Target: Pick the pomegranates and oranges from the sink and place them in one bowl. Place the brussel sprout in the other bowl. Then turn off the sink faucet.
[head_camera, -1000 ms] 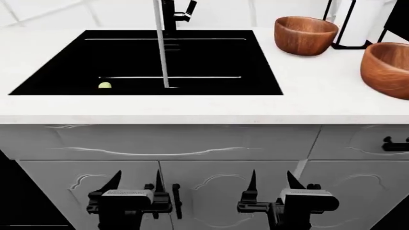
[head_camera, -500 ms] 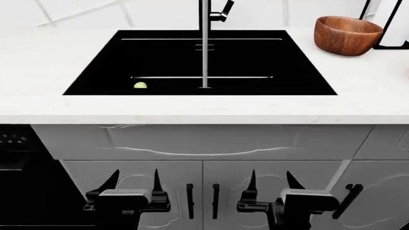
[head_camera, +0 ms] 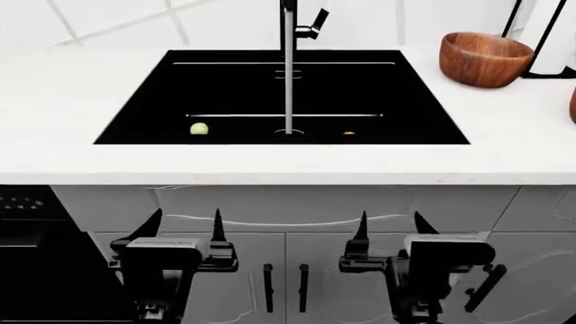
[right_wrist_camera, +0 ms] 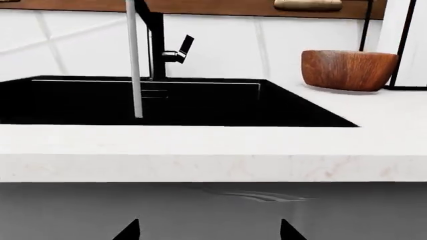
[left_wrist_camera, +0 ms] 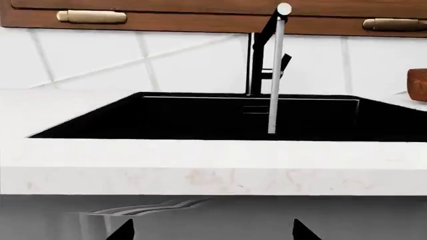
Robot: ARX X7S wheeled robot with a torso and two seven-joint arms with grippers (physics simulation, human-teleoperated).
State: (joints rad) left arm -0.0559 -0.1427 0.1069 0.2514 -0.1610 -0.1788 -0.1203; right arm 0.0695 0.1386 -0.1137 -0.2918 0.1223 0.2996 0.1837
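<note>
The black sink sits in the white counter. A pale-green brussel sprout lies on its floor at the left. An orange only just shows above the front rim. No pomegranates are in view. Water runs from the black sink faucet, whose lever sticks out to the right. The smaller wooden bowl stands at the back right, and the larger bowl is cut off by the right edge. My left gripper and right gripper hang open and empty below the counter, in front of the cabinet doors.
A black-framed paper towel holder stands behind the small bowl. Black door handles are between the grippers. A dark appliance panel is at the lower left. The counter's front edge is above both grippers. Wooden wall cabinets hang above the tiles.
The head view has shifted, so more of the sink floor shows and the orange has come into sight. Both grippers sit slightly higher in the picture and stay open.
</note>
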